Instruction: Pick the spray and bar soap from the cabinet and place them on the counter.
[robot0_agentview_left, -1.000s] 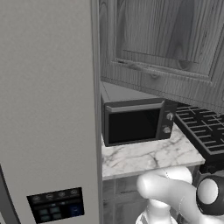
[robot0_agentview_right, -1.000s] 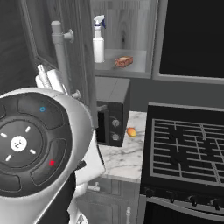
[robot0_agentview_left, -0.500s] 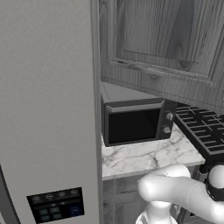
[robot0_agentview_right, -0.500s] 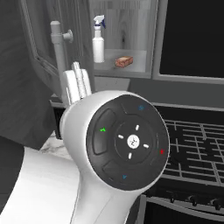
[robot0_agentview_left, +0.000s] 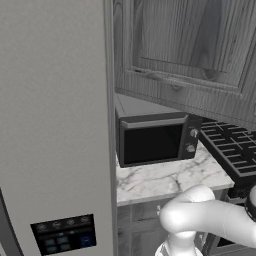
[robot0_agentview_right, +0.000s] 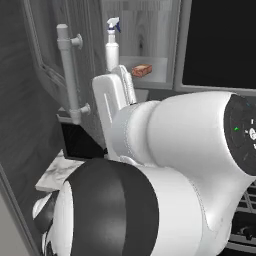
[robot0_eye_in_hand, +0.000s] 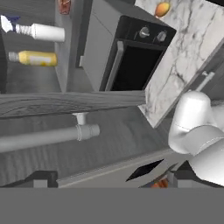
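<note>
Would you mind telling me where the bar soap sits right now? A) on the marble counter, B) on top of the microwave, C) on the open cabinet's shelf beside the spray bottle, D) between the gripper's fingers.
C: the bar soap lies on the cabinet shelf, just right of the upright spray bottle.

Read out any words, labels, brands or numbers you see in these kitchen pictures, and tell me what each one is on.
No text can be read anywhere.
Fridge control panel: small lit icons, too blurred to read.
Microwave: two knobs, no legible markings.
Spray bottle and yellow bottle: no label that can be made out.
</note>
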